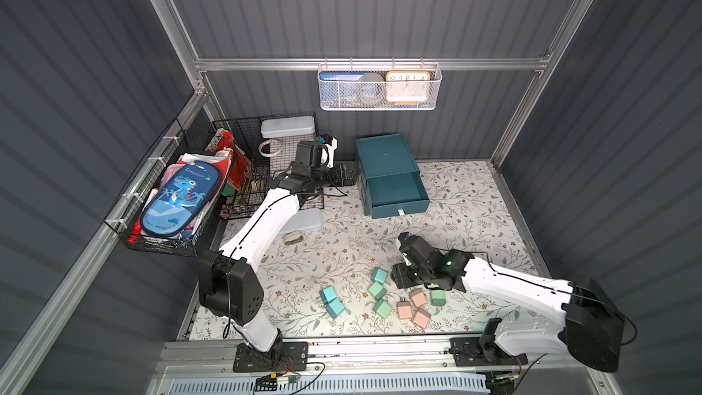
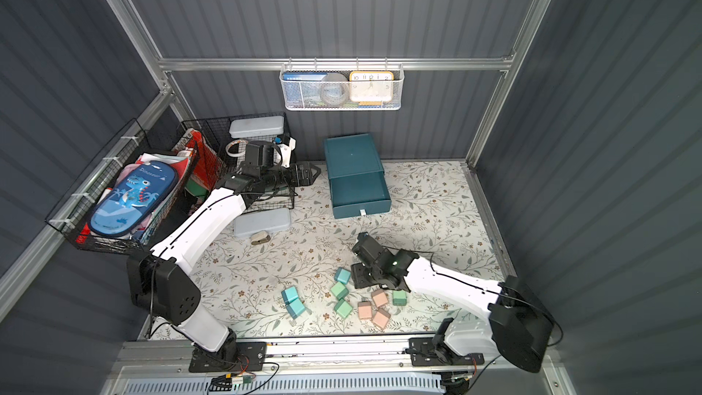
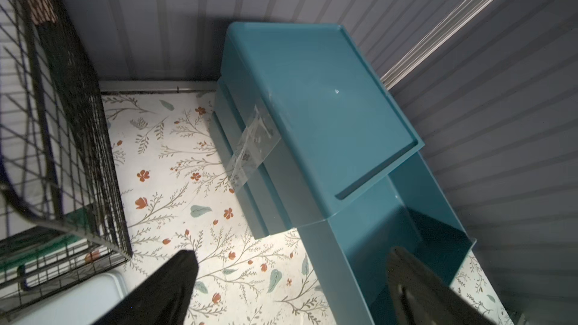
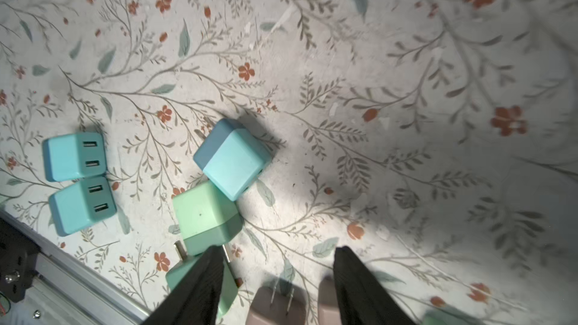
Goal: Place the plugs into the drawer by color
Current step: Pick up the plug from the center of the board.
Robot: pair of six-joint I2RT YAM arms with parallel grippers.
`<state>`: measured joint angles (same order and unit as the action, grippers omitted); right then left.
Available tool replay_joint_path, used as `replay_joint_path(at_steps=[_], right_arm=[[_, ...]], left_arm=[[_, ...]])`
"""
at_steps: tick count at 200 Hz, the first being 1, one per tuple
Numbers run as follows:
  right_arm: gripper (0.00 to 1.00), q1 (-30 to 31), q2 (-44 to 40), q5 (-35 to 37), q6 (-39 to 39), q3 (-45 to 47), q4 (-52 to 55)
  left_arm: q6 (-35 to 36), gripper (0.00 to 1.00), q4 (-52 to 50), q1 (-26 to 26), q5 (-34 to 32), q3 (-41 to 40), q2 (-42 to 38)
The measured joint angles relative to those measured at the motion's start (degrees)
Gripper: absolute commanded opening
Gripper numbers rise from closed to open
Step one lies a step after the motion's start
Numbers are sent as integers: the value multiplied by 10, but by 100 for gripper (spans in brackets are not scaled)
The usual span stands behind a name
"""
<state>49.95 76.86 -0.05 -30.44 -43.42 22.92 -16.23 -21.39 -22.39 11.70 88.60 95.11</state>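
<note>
Though a drawer (image 1: 400, 208) stands open near the spread left jaws, all nine plugs (image 1: 377, 291) lie unsorted, nothing between the parted right jaws.

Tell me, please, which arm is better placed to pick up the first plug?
The right. The right gripper hangs open over the pink plugs, whereas the left gripper, also open, sits far back beside the pulled-out teal drawer, away from every plug.
</note>
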Motion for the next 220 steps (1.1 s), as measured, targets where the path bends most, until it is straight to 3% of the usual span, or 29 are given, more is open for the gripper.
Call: replay_joint_path(at_steps=[54, 122, 220], right_arm=[[47, 12, 38, -55, -11, 43, -93], [50, 22, 71, -85, -26, 46, -144], [51, 22, 164, -103, 12, -44, -153]], left_arm=[[6, 99, 1, 6, 1, -2, 2], [12, 99, 7, 7, 3, -7, 3], [14, 99, 12, 7, 5, -26, 3]])
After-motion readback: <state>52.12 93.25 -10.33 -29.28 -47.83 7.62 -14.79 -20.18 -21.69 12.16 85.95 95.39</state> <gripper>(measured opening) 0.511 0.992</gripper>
